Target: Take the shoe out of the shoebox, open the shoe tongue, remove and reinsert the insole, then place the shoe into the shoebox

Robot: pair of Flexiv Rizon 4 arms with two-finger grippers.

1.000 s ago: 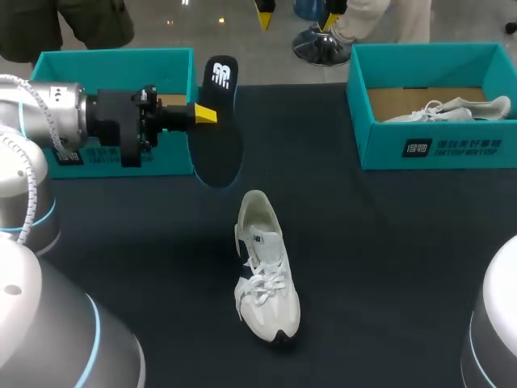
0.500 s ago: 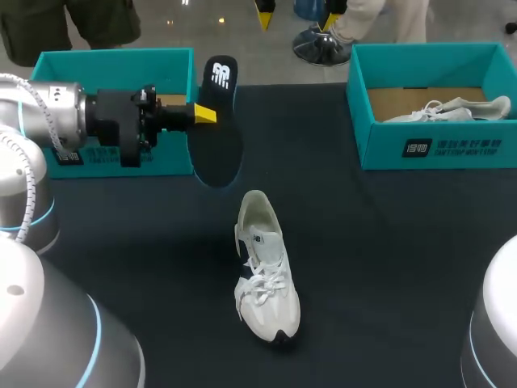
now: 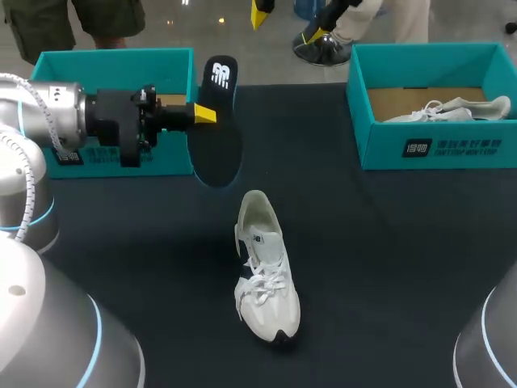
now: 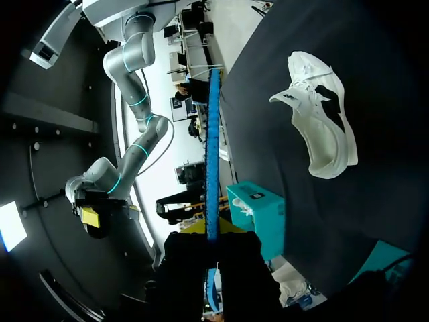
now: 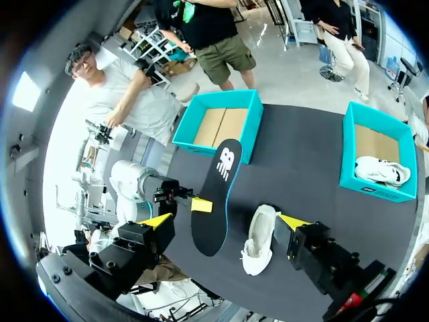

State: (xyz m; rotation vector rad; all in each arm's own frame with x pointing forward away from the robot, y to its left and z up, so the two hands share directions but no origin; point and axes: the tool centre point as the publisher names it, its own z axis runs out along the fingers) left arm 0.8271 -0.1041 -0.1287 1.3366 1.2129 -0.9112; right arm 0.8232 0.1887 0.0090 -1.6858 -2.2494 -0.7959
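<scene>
Aloft, left pincer pinching insole; shoe on table well apart; right pincer spread.

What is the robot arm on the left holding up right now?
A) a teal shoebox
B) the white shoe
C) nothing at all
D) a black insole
D: the left tool is clamped on the black insole, its two yellow-tipped fingers on either side, while the white shoe lies by itself on the table.

The grey left arm covers part of the upper-left teal cardboard shoebox, and the upper-right teal box hides the lower half of a white lace-up sneaker.
</scene>
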